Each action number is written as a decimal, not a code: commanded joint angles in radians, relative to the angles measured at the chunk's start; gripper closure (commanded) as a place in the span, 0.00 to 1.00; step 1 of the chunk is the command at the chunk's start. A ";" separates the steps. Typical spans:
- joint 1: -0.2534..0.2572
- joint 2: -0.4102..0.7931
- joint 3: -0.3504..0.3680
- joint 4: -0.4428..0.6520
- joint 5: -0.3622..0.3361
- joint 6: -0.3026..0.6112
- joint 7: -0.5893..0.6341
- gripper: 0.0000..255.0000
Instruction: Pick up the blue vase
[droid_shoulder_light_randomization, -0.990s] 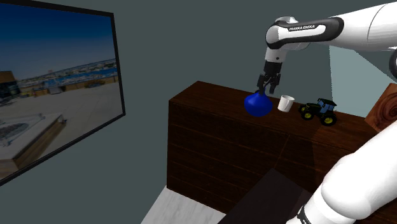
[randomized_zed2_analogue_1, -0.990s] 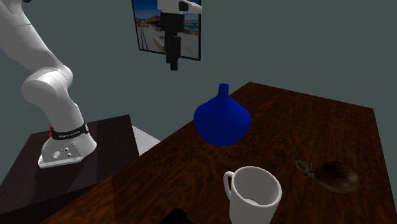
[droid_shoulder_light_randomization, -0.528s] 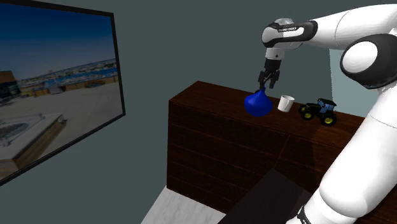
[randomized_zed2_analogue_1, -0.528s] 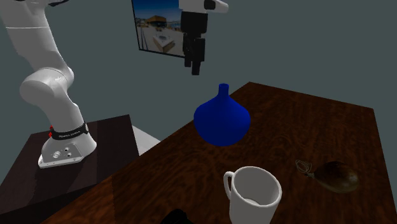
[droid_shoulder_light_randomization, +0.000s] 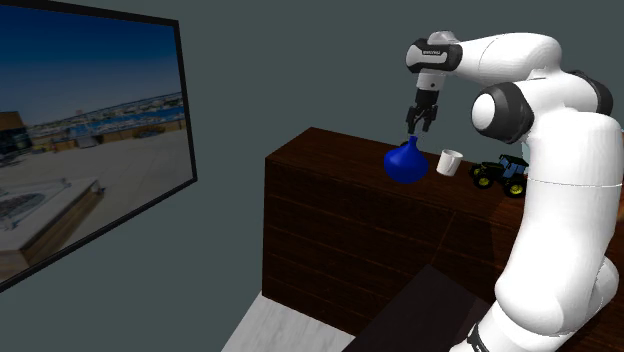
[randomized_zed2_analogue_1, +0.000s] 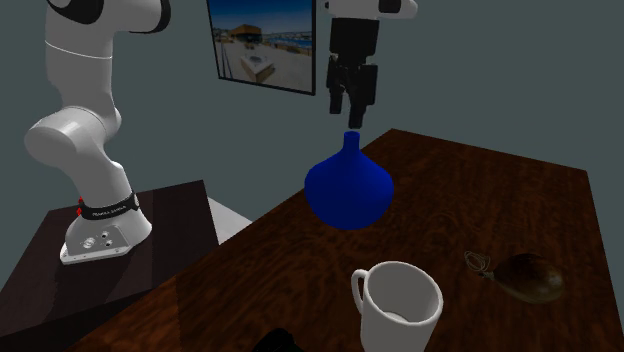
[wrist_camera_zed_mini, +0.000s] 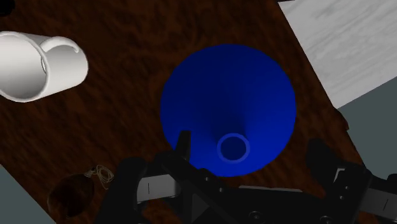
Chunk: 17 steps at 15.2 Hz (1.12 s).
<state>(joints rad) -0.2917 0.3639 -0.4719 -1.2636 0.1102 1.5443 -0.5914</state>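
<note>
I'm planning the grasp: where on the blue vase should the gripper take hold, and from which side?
Grip the narrow neck of the blue vase, coming straight down from above. The vase stands upright, its belly is round and probably too wide to clasp securely, and the open gripper hangs just over the mouth.

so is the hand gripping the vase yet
No, the hand hangs open above the blue vase, fingers apart and clear of its neck.
</note>
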 joint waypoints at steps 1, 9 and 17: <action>-0.014 0.028 0.000 0.021 0.011 0.006 -0.011 0.00; 0.002 0.009 0.001 -0.096 0.004 0.105 -0.008 0.00; 0.002 0.008 0.001 -0.098 0.003 0.106 -0.008 1.00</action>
<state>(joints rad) -0.2894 0.3714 -0.4707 -1.3608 0.1136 1.6507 -0.5993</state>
